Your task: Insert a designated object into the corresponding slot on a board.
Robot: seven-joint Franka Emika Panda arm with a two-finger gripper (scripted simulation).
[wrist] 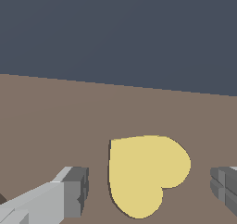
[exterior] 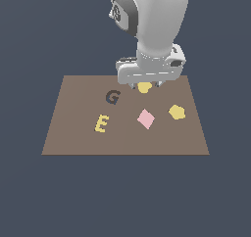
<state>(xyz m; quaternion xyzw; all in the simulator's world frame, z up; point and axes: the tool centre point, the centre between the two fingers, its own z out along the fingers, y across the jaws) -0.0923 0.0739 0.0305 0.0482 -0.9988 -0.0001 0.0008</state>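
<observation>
The yellow heart block [exterior: 144, 88] lies flat on the brown board [exterior: 73, 133] near its far edge. In the wrist view the heart [wrist: 146, 172] sits on the board [wrist: 55, 107] between my two fingers. My gripper [exterior: 145, 85] is low over the heart and open. In the wrist view the gripper [wrist: 150, 188] has one grey finger [wrist: 74, 190] on each side of the heart, both clear of it. No dark heart-shaped slot shows in either view.
On the board are a dark G-shaped cutout [exterior: 112, 97], a yellow letter E [exterior: 101, 124], a pink diamond block [exterior: 145, 118] and a yellow pentagon block [exterior: 177, 112]. The arm's body hides the board's far edge behind the heart.
</observation>
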